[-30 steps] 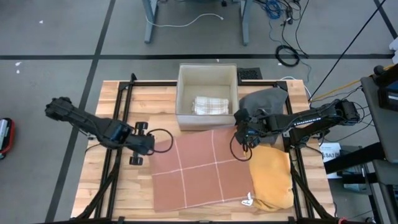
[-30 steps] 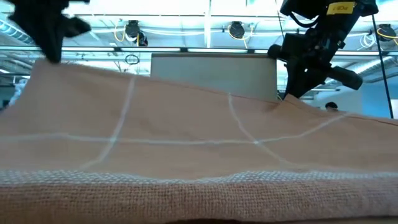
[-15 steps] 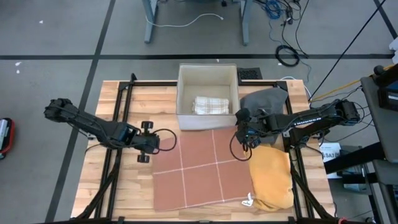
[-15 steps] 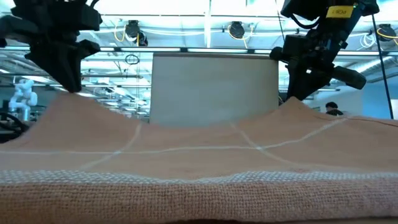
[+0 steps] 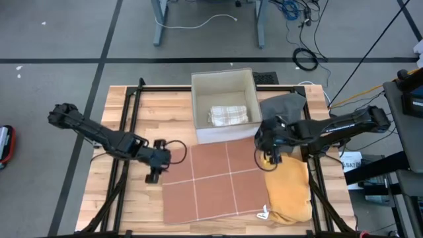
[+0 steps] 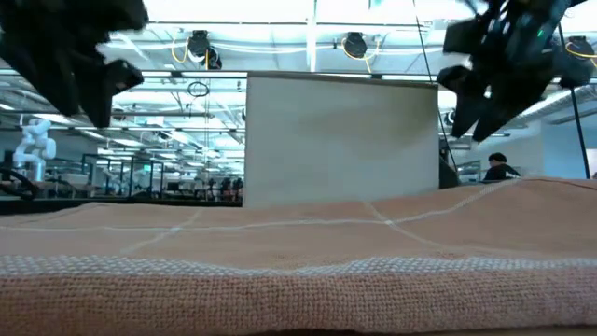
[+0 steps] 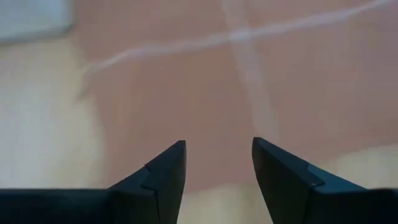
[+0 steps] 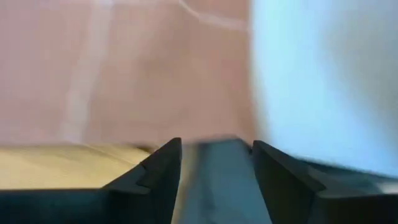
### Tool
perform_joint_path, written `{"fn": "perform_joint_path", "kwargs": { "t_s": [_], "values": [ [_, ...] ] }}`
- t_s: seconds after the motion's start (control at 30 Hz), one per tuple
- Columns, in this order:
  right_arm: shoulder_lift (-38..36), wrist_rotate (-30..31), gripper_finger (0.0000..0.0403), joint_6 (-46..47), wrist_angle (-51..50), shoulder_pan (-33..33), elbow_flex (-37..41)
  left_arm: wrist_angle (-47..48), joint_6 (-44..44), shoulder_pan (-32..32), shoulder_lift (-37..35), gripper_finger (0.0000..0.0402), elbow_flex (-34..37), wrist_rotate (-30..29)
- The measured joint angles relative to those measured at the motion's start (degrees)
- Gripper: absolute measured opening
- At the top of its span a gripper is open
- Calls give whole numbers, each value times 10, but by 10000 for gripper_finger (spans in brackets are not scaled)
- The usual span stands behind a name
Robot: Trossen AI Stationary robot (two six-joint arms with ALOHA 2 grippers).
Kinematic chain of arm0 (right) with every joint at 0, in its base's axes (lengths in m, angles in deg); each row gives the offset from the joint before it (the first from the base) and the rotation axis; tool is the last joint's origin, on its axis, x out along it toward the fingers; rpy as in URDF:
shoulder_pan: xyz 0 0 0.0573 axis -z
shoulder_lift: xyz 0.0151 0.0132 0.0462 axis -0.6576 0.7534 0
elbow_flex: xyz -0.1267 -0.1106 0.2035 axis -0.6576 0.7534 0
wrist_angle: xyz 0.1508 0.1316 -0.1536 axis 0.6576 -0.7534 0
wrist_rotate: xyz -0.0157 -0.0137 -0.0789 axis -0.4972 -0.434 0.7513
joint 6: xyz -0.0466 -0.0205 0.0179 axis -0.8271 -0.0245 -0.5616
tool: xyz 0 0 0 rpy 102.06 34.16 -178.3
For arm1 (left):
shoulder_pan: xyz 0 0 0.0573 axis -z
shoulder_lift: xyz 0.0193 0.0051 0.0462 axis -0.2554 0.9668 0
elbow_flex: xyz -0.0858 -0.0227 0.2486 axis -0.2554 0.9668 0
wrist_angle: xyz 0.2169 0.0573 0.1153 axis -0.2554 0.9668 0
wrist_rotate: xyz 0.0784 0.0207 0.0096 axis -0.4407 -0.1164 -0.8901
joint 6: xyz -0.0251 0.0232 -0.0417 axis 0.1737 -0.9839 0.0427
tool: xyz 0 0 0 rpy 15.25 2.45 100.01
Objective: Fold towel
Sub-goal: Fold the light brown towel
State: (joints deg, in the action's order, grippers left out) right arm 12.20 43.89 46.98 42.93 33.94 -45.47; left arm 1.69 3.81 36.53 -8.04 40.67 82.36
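Observation:
The salmon towel (image 5: 211, 182) with white grid lines lies spread flat on the wooden table, and fills the foreground of the low view (image 6: 298, 252). My left gripper (image 5: 158, 166) hovers open at the towel's left edge, near its far left corner (image 7: 205, 93), with nothing between its fingers (image 7: 217, 149). My right gripper (image 5: 269, 154) hovers open beside the towel's far right corner (image 8: 124, 68), also holding nothing (image 8: 216, 149). In the low view both grippers, left (image 6: 93, 103) and right (image 6: 471, 112), stand clear above the cloth.
A white box (image 5: 223, 106) holding a folded checked cloth (image 5: 228, 114) stands just behind the towel's far edge. A grey cloth (image 5: 285, 106) lies at the far right. A yellow cloth (image 5: 289, 188) lies along the towel's right edge, under my right gripper. Black rails (image 5: 125, 132) flank the table.
Both grippers have opened and let go of the towel's far corners. The raised far edge has dropped, and the towel now lies flat. Both grippers have moved a little toward the table's near edge. The white box has shifted slightly toward the right.

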Motion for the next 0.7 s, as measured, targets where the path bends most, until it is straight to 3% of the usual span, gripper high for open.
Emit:
{"fn": "perform_joint_path", "kwargs": {
  "t_s": [0.2, 0.33, 0.5, 0.7],
  "values": [
    [-13, -65, 180, 97, 55, -90, 0, -110, 32, 86, 0, 190, 0, 5],
    [0, -80, 179, 177, 115, -164, 0, -157, 93, 142, 9, 190, 0, -26],
    [50, -80, 179, 244, 215, -266, 0, -198, 144, 222, 67, 190, 0, -75],
    [144, -78, 178, 338, 317, -357, 0, -280, 201, 279, 159, 190, 0, -90]
  ]
}}
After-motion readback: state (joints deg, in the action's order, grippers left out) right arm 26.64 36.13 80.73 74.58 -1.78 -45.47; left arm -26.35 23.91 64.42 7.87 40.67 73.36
